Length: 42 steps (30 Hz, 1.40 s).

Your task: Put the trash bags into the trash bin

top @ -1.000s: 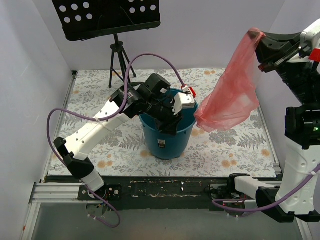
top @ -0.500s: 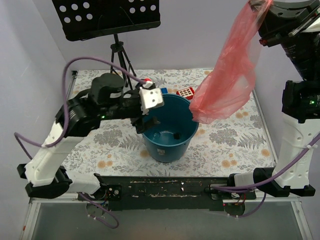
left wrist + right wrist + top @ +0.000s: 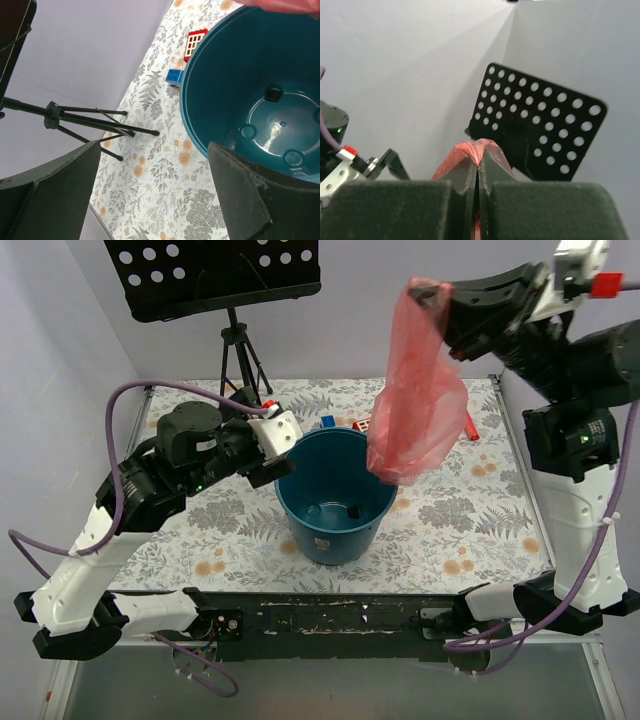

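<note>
The trash bag (image 3: 415, 390), thin pink-red film, hangs high in the air from my right gripper (image 3: 437, 295), which is shut on its top. Its lower end dangles over the right side of the trash bin (image 3: 335, 530), a round teal bucket in the middle of the table. In the right wrist view the bag's pinched tip (image 3: 470, 150) sticks out between the closed pads of the right gripper (image 3: 478, 175). My left gripper (image 3: 272, 462) hovers just left of the bin's rim, open and holding nothing. Its wrist view shows the left gripper (image 3: 155, 200) above the floral mat, beside the bin (image 3: 210, 100).
A small dark piece (image 3: 356, 508) lies on the bin's bottom. Behind the bin are a flat red box (image 3: 362, 424) with white squares, a blue brick (image 3: 327, 422) and a red stick (image 3: 470, 425). A black music stand (image 3: 215, 275) on a tripod (image 3: 235, 350) stands at the back left.
My left gripper has let go, opened wide and pulled left out of the bin. The right arm has swung the bag left, from beyond the bin's right side to over its rim.
</note>
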Each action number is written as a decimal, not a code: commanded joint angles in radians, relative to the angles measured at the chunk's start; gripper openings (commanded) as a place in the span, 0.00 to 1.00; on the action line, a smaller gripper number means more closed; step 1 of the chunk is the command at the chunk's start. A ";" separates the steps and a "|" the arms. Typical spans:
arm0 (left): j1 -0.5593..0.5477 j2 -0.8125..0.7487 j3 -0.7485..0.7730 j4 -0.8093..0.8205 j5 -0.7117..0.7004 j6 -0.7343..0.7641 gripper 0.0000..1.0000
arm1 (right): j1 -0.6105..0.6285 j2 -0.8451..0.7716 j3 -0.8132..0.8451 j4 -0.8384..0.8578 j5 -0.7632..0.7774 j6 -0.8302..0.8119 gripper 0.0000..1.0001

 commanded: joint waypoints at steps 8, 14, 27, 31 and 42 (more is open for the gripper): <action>0.013 0.024 0.151 -0.013 0.105 0.007 0.82 | 0.405 0.016 -0.198 -0.084 0.448 -0.382 0.01; 0.013 -0.015 0.131 -0.031 0.169 0.026 0.76 | 0.509 0.113 -0.134 -0.033 0.655 -0.483 0.01; 0.013 -0.134 -0.163 0.115 0.473 0.041 0.79 | 0.773 0.234 0.101 0.095 0.803 -0.741 0.01; 0.013 -0.099 -0.304 0.384 0.398 -0.118 0.81 | 0.775 0.237 0.077 0.140 0.890 -0.788 0.01; 0.013 -0.088 -0.421 0.403 0.459 -0.115 0.26 | 0.756 0.099 -0.162 0.097 1.028 -0.860 0.01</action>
